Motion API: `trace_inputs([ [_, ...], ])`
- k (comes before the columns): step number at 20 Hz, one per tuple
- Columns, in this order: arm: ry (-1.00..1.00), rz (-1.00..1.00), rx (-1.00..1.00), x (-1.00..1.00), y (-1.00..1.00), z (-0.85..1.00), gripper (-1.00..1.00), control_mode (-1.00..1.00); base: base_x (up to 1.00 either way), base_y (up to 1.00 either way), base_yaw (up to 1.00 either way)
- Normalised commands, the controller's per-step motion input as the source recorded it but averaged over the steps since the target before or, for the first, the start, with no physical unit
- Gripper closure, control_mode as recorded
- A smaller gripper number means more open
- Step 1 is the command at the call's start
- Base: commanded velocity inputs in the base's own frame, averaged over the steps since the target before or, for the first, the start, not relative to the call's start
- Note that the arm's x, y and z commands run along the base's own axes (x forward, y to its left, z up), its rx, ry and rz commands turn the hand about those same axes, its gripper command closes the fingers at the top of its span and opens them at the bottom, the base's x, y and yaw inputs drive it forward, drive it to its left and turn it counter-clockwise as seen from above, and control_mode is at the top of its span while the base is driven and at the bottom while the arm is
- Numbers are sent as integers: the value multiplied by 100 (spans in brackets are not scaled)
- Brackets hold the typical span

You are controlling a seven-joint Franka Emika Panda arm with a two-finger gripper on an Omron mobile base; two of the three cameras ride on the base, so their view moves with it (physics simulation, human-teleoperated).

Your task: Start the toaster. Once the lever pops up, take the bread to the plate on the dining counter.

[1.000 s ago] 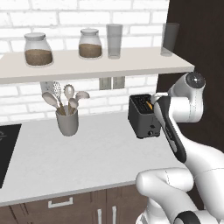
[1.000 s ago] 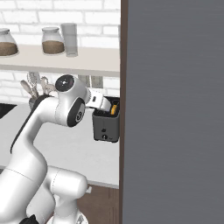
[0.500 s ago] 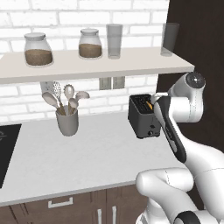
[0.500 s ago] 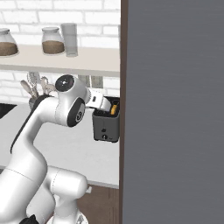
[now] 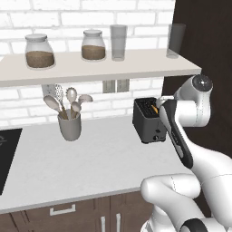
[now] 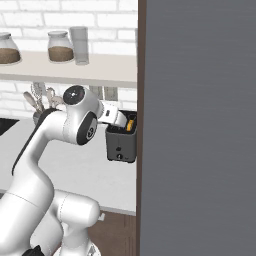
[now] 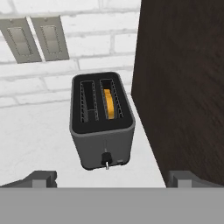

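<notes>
The black toaster stands on the grey wall counter, close against a dark tall panel. A golden slice of bread sits down in its right slot; the left slot holds nothing. A small lever knob sticks out low on the front face. My gripper hovers above and in front of the toaster, open wide, nothing between its fingertips. The toaster and the bread also show beside my forearm, and the toaster shows again from the right. The plate and dining counter are out of view.
A grey holder of utensils stands left of the toaster. Above, a shelf carries two jars and glasses. Wall outlets sit behind the toaster. A black cooktop lies at the far left. The dark panel blocks the right.
</notes>
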Motion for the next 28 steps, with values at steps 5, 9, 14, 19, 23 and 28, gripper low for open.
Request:
trace_inputs([
  [5, 0, 0, 0, 0, 0, 0, -100, -100, 0, 0, 0],
  [9, 0, 0, 0, 0, 0, 0, -100, -100, 0, 0, 0],
  [14, 0, 0, 0, 0, 0, 0, -100, -100, 0, 0, 0],
  [19, 0, 0, 0, 0, 0, 0, -100, -100, 0, 0, 0],
  [23, 0, 0, 0, 0, 0, 0, -100, -100, 0, 0, 0],
  [28, 0, 0, 0, 0, 0, 0, -100, -100, 0, 0, 0],
])
